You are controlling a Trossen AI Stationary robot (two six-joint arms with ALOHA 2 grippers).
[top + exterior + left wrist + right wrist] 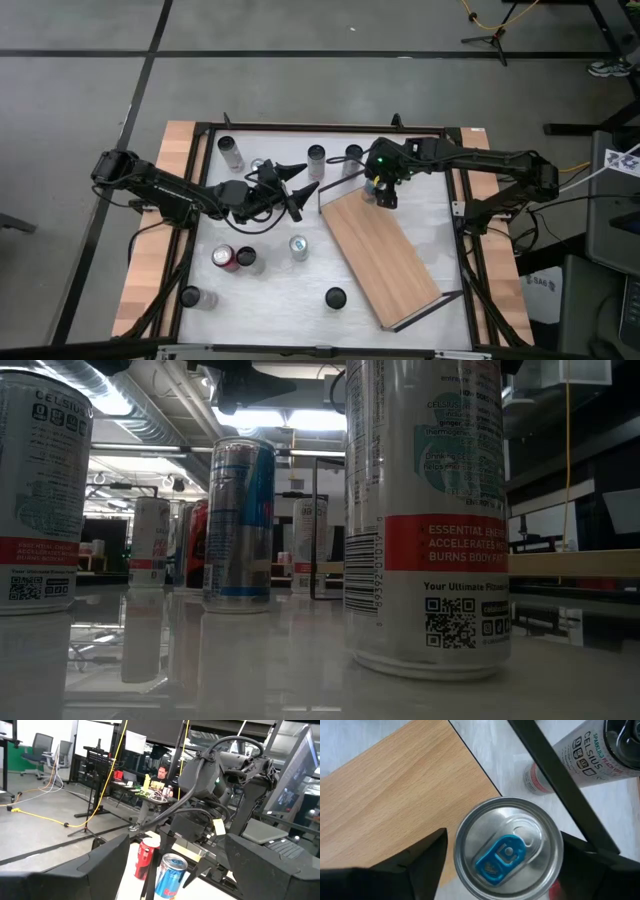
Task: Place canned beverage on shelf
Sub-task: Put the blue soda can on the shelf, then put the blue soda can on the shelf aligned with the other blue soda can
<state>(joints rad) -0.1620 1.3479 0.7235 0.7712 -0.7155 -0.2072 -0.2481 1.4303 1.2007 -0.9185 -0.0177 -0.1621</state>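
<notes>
Seated person (159,776) at a cluttered desk, yellow cable (42,812) across floor

Both hands (300,190) (378,195) spread open

Can (507,849) upright on shelf (395,795) corner

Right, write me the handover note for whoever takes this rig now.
Left gripper: open, empty, hovering left of the shelf.
Right gripper: open around the blue-tabbed can at the shelf's railed end.
Done: that can is at the shelf. Its base is hidden, so check that it sits on the board.
Left: withdraw the right arm. Other cans stand on the white table.
</notes>
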